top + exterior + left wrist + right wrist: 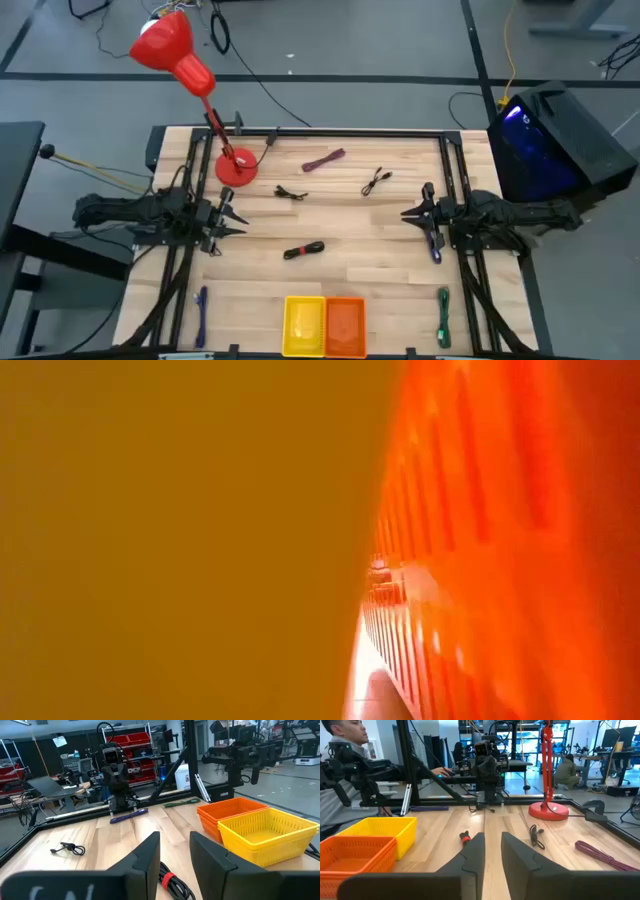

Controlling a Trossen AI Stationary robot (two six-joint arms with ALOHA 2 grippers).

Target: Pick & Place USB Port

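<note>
Though barely begun by the look of it, shows nothing grasped and nothing in the yellow bin [305,325] or orange bin [345,326] at the table's near edge. Finds the left gripper [228,215] at the left edge moderately parted and empty, the right gripper [412,212] at the right edge narrowly parted and empty, the red-tied cable [303,250] lying mid-table between them. Cannot tell which cable is USB; low view blocked by bin walls.

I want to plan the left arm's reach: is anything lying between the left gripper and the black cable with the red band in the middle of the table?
Nothing visible does. The left gripper sits open at the table's left side, and only bare wood separates it from the black cable with the red band. The red lamp base stands off to the side, clear of that line.
</note>
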